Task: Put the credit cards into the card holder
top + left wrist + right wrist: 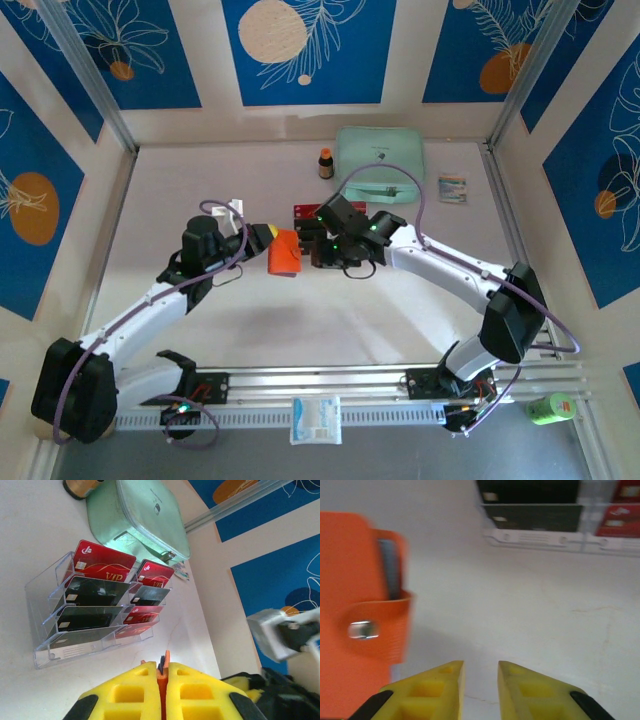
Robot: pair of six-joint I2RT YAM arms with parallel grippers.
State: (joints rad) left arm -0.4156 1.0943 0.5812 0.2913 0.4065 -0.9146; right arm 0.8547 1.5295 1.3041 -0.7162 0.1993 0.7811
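I hold the card holder (284,254), a small squarish orange wallet, pinched by one edge in my left gripper (162,671), just left of the cards. In my right wrist view it looks blurred: a strap with a silver snap button (363,629) lies across its front, and a pale grey-blue inside (390,567) shows in a narrow gap. The credit cards (97,591) stand tilted in the stepped tiers of a clear tray (37,592), in two columns. Several are red and several black, each with a small chip. The top red one reads VIP in gold.
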